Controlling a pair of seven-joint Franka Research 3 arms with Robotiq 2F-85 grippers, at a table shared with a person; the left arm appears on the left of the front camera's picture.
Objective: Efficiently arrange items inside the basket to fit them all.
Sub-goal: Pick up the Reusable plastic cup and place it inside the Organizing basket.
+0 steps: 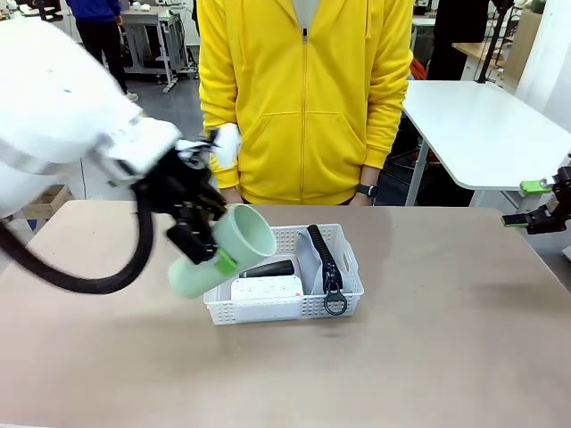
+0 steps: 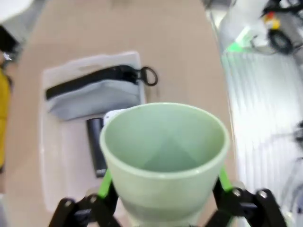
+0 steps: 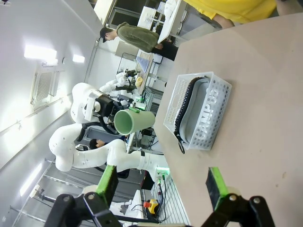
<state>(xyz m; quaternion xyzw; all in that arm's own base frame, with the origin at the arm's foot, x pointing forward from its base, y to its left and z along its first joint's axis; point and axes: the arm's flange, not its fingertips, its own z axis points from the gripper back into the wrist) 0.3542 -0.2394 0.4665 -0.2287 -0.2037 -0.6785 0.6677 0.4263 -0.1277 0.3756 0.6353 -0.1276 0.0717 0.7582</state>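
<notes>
My left gripper (image 1: 212, 248) is shut on the pale green cup (image 1: 234, 242) and holds it tilted in the air over the left end of the white basket (image 1: 350, 283). In the left wrist view the cup (image 2: 163, 156) sits between the green pads (image 2: 105, 182), mouth toward the camera. In the basket lie the white box (image 1: 268, 288), the black stapler (image 1: 268, 268) and the grey zip pouch (image 1: 314, 263), whose ring pull (image 1: 335, 303) hangs over the front rim. My right gripper (image 1: 542, 212) stands open and empty at the table's far right, well away from the basket (image 3: 215, 111).
A person in a yellow hoodie (image 1: 303, 98) stands at the far edge, right behind the basket. A white table (image 1: 482, 125) is beyond on the right. Bare tabletop (image 1: 446, 339) lies in front of and to the right of the basket.
</notes>
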